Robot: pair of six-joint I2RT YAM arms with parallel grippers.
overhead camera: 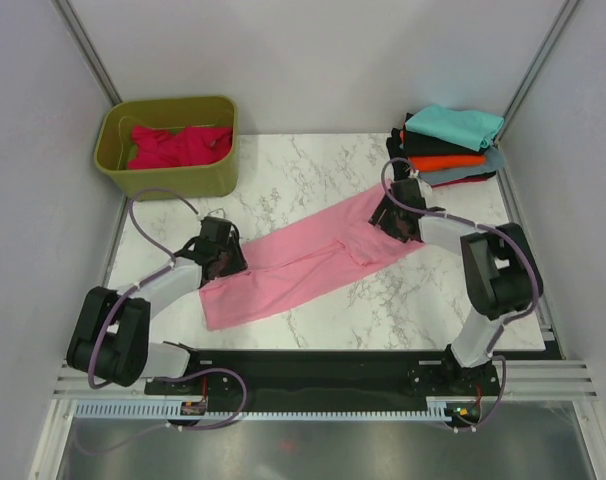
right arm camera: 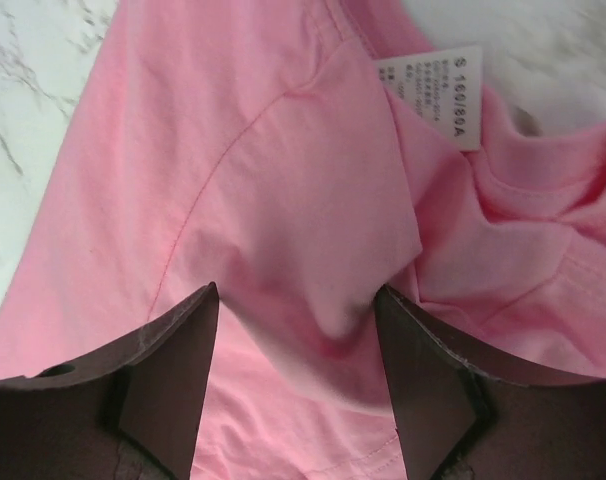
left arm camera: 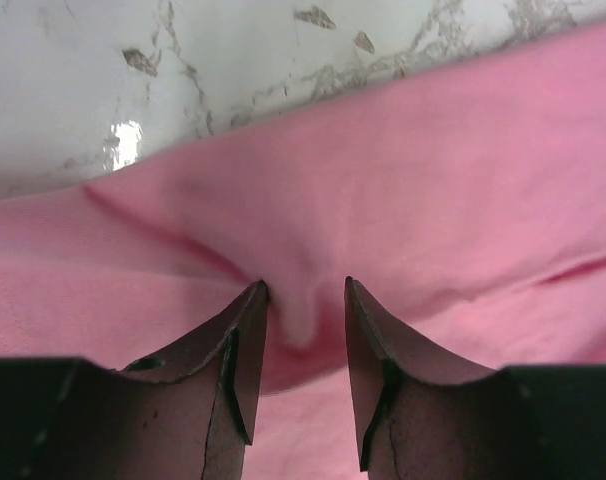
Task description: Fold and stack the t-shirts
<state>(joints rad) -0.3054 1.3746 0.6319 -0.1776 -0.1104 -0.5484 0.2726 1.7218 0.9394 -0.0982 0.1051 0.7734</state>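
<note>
The light pink t-shirt [overhead camera: 303, 265] lies stretched in a long diagonal band across the marble table. My left gripper [overhead camera: 226, 262] presses on its lower left end. In the left wrist view the left gripper [left arm camera: 305, 290] stands open, with a small ridge of the pink t-shirt [left arm camera: 383, 200] pushed up between the fingertips, not clamped. My right gripper [overhead camera: 393, 222] sits on the shirt's upper right end, near the collar. There the right gripper [right arm camera: 295, 295] is wide open over a soft bulge of the pink t-shirt [right arm camera: 263, 180], and the size label [right arm camera: 433, 95] shows beyond it.
An olive-green tub [overhead camera: 163, 105] at the back left holds a crimson t-shirt [overhead camera: 178, 145]. At the back right stands a stack of folded t-shirts [overhead camera: 451, 145], the teal one [overhead camera: 453, 125] on top. White walls enclose the table [overhead camera: 303, 170].
</note>
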